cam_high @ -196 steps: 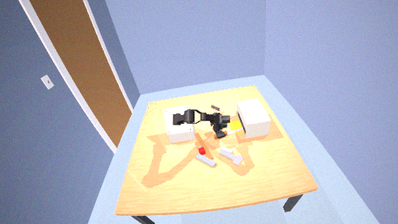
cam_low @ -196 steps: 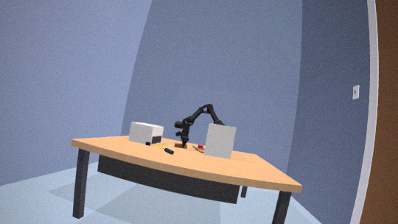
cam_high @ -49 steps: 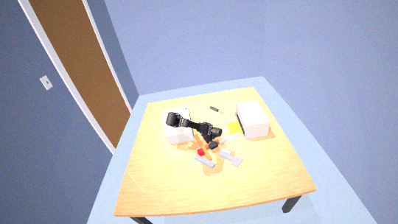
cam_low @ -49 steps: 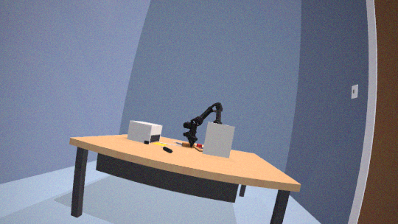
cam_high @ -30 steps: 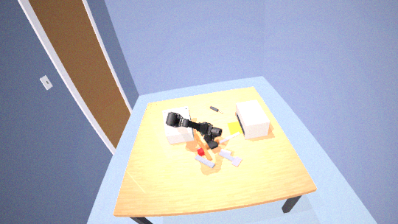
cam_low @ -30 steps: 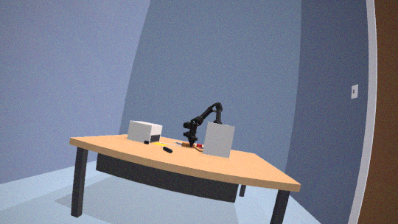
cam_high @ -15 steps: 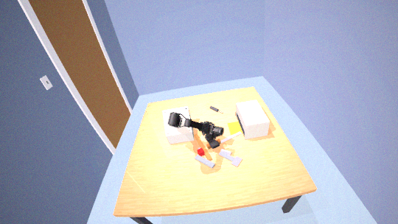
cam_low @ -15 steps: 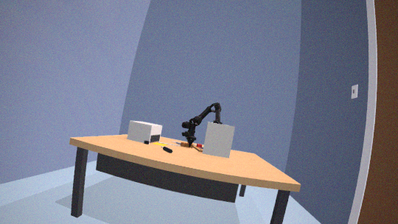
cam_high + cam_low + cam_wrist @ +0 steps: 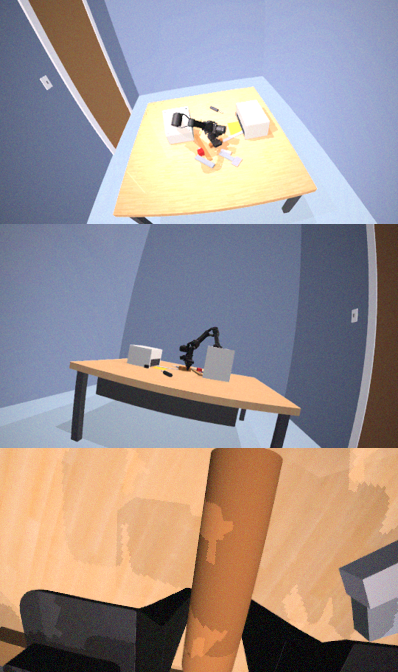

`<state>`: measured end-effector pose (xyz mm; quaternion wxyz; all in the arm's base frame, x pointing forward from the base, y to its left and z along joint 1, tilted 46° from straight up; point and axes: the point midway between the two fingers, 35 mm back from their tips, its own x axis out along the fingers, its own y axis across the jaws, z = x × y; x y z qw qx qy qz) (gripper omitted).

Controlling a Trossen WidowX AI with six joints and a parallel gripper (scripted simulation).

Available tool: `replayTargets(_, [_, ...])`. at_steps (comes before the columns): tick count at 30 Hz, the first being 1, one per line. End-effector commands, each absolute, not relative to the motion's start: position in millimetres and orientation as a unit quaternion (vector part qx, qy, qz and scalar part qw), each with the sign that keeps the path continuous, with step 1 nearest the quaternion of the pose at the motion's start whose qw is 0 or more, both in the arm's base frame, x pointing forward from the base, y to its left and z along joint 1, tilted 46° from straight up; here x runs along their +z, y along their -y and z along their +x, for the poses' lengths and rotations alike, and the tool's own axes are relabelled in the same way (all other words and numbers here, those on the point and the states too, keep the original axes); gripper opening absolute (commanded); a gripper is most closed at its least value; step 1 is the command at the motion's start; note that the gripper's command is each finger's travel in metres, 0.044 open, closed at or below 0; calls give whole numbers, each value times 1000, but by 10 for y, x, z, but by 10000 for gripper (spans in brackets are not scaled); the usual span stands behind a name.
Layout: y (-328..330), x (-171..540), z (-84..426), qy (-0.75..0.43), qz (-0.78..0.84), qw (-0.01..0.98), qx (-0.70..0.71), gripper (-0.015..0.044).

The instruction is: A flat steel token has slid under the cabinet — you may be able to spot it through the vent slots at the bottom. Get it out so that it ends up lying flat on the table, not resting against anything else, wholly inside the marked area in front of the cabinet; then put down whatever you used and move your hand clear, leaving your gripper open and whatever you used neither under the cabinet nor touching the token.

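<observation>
My gripper (image 9: 217,144) (image 9: 188,368) (image 9: 216,599) is shut on a round brown handle (image 9: 237,523), low over the table. In the top view a thin pale strip (image 9: 233,137) runs from beside the gripper to the cabinet's front; its join to the handle is hidden. The white cabinet (image 9: 254,119) (image 9: 138,355) stands at the right in the top view, its dark vents (image 9: 155,362) showing in the exterior view. The yellow marked area (image 9: 234,127) (image 9: 159,368) lies in front of it. I cannot make out the steel token in any view.
A white box (image 9: 179,134) (image 9: 218,364) stands by the arm's base. A red block (image 9: 200,152) (image 9: 199,369), a pale bar (image 9: 205,161) and a pale flat-ended piece (image 9: 236,161) lie near the gripper. A dark-handled tool (image 9: 214,108) (image 9: 167,373) lies farther off.
</observation>
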<state>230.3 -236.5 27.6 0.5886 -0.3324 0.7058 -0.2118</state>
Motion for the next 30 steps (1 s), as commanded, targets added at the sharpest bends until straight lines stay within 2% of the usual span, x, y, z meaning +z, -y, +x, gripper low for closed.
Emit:
replayTargets(1, [2365,268,2379,-705,-332,590,-214,0])
replayTargets(30, [2331,190,2743,-704,-331,591,-214,0])
